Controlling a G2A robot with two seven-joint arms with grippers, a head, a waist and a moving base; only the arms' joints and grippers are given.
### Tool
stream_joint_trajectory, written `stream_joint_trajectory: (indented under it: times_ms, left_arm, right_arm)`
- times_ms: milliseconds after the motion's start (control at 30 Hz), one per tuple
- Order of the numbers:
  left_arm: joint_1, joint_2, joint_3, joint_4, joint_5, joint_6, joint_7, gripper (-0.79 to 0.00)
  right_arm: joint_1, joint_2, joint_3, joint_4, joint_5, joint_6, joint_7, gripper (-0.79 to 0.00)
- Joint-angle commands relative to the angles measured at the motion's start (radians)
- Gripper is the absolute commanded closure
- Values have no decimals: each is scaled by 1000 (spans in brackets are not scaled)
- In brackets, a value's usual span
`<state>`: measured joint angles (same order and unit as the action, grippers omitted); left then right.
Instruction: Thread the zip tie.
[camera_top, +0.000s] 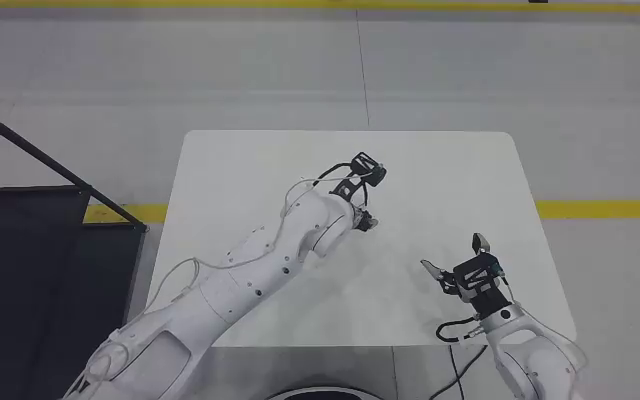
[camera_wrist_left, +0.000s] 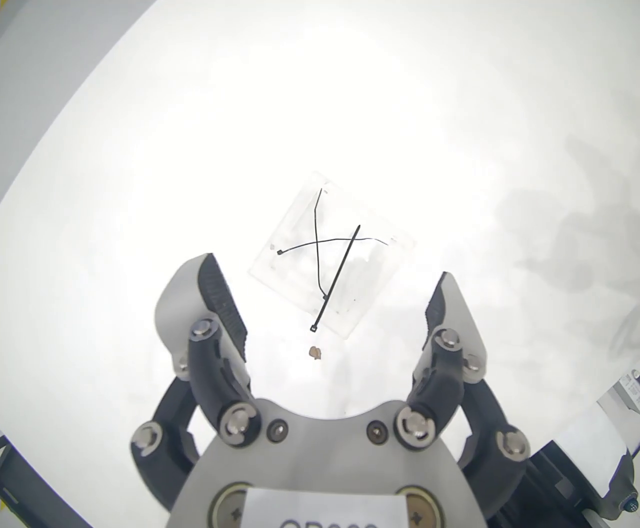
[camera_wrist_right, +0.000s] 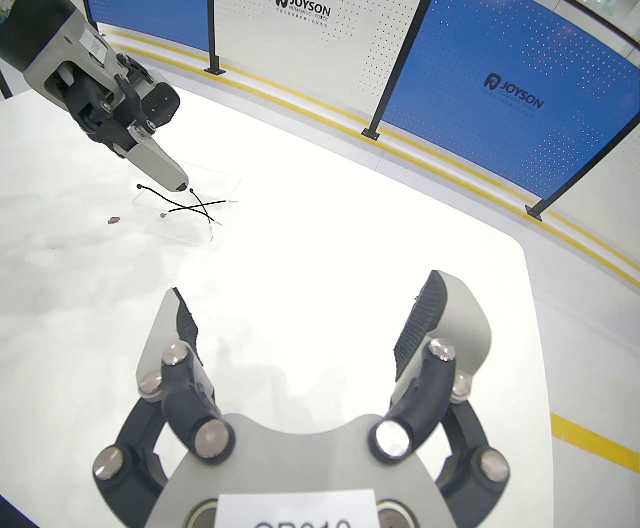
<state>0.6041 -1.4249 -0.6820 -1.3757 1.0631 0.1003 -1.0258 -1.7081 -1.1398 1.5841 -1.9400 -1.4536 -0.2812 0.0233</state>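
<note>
Three black zip ties lie crossed on a small clear plate (camera_wrist_left: 372, 295) on the white table (camera_top: 450, 180). The thickest zip tie (camera_wrist_left: 337, 277) has its head past the plate's near edge; two thin zip ties (camera_wrist_left: 318, 245) cross beside it. My left gripper (camera_wrist_left: 332, 300) hangs open just above the plate with nothing between its fingers. In the right wrist view one left finger (camera_wrist_right: 160, 165) has its tip close above the zip ties (camera_wrist_right: 197, 205) on the plate (camera_wrist_right: 222, 187). My right gripper (camera_wrist_right: 305, 320) stands open and empty, well apart, near the table's front right (camera_top: 453, 252).
A small brown scrap (camera_wrist_left: 315, 352) lies on the table just off the plate, also seen from the right wrist (camera_wrist_right: 114, 219). Blue and white partition panels (camera_wrist_right: 500, 100) stand beyond the table's far edge. The table around the plate is bare white surface.
</note>
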Motion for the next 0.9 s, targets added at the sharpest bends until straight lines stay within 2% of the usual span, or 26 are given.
stream_joint_trajectory:
  times_ms: [0, 33, 67, 133, 200, 400, 667, 867]
  left_arm:
    - [13, 3, -10, -17, 22, -7, 12, -785]
    - [19, 4, -13, -25, 31, -1, 8, -628]
    - [25, 4, -15, -33, 36, 0, 5, -416]
    - [31, 4, -16, -48, 54, 1, -3, -280]
    - [35, 1, -10, -56, 73, -1, -13, -209]
    - [21, -18, 23, -26, 133, 21, -40, -191]
    - [-37, -61, 61, 89, 126, 18, -68, -194]
    - [-55, -86, 76, 153, 122, 15, -72, -179]
  right_arm:
    - [0, 0, 0, 0, 0, 0, 0, -785]
    - [0, 0, 0, 0, 0, 0, 0, -785]
    - [0, 0, 0, 0, 0, 0, 0, -785]
    - [0, 0, 0, 0, 0, 0, 0, -785]
    - [0, 0, 0, 0, 0, 0, 0, -785]
    - [0, 0, 0, 0, 0, 0, 0, -785]
    - [0, 0, 0, 0, 0, 0, 0, -785]
    - [0, 0, 0, 0, 0, 0, 0, -785]
